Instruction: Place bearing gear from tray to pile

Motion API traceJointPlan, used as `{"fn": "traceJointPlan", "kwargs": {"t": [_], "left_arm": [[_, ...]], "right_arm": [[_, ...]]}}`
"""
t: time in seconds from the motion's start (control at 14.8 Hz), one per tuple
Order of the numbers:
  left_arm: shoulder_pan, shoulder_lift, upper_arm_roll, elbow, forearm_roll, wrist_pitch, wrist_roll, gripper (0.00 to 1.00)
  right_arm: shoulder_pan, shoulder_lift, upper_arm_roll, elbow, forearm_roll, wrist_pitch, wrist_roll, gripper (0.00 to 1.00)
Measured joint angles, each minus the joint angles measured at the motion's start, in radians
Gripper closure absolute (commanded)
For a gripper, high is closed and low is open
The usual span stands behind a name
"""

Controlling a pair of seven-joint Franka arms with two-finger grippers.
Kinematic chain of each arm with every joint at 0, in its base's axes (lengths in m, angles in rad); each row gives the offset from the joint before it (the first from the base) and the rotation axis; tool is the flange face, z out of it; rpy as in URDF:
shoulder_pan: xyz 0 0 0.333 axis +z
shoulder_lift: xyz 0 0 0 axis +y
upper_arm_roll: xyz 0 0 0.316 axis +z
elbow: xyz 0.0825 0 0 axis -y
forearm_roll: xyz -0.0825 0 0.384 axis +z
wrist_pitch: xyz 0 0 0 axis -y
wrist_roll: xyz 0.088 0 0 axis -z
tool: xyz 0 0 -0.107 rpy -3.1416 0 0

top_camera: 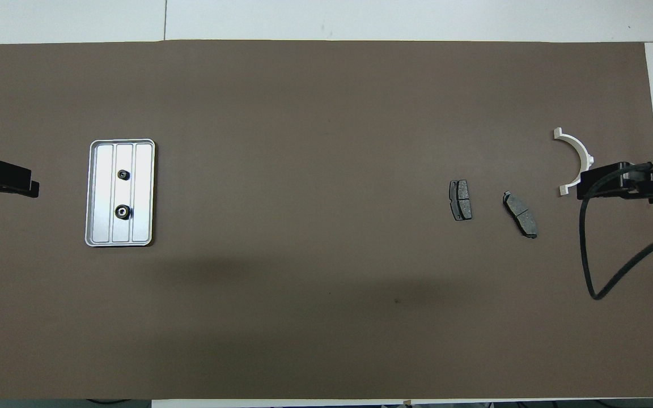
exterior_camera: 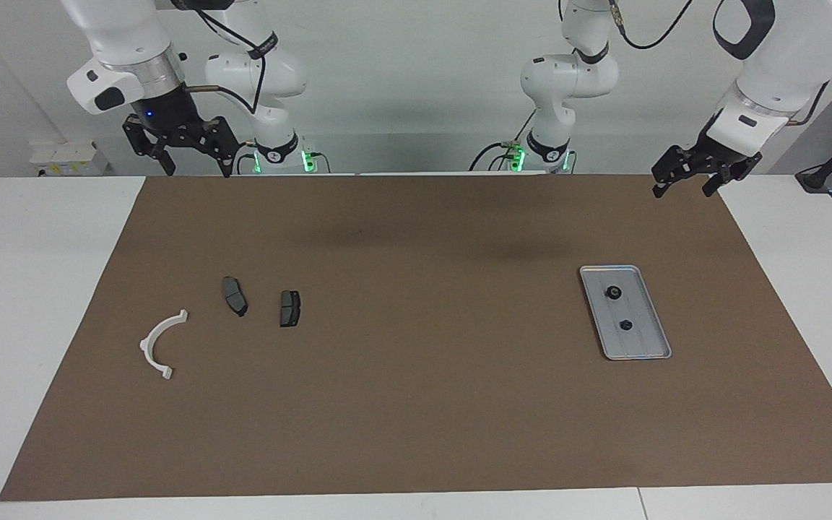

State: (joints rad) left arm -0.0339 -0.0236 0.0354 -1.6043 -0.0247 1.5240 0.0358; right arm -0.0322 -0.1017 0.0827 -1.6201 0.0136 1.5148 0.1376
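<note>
The silver-grey tray [exterior_camera: 646, 339] [top_camera: 144, 195] lies toward the left arm's end of the table. Two small dark bearing gears sit in it, one [exterior_camera: 613, 292] [top_camera: 122, 212] nearer the robots than the other [exterior_camera: 625, 325] [top_camera: 123, 174]. The pile lies toward the right arm's end: a white half-ring bracket [exterior_camera: 162, 343] [top_camera: 576, 153] and two dark brake pads [exterior_camera: 235, 296] [top_camera: 520, 213], [exterior_camera: 289, 308] [top_camera: 461, 199]. My left gripper [exterior_camera: 683, 189] [top_camera: 26, 187] hangs open and empty in the air, apart from the tray. My right gripper [exterior_camera: 198, 165] [top_camera: 587, 184] hangs open and empty, high up and well apart from the pile.
A brown mat [exterior_camera: 416, 404] covers most of the white table [exterior_camera: 40, 289]. A black cable [top_camera: 604, 272] loops down from the right arm. Both arm bases [exterior_camera: 279, 155] [exterior_camera: 542, 155] stand at the table's edge.
</note>
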Motion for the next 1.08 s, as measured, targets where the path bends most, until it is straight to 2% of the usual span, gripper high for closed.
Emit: {"fn": "traceJointPlan", "kwargs": {"t": [0.47, 0.81, 0.94, 1.08], "left_arm": [[0.0, 0.0, 0.0, 0.0, 0.0, 0.003, 0.021, 0.0], [0.0, -0.002, -0.006, -0.013, 0.0, 0.056, 0.022, 0.0], [0.001, -0.02, 0.0, -0.091, 0.0, 0.187, 0.022, 0.0], [0.001, -0.049, 0.003, -0.214, 0.0, 0.318, 0.022, 0.0]], "right_arm": [[0.0, 0.0, 0.0, 0.0, 0.0, 0.0, 0.0, 0.0], [0.0, 0.0, 0.0, 0.0, 0.0, 0.0, 0.0, 0.0], [0.0, 0.0, 0.0, 0.0, 0.0, 0.0, 0.0, 0.0], [0.0, 0.0, 0.0, 0.0, 0.0, 0.0, 0.0, 0.0]]}}
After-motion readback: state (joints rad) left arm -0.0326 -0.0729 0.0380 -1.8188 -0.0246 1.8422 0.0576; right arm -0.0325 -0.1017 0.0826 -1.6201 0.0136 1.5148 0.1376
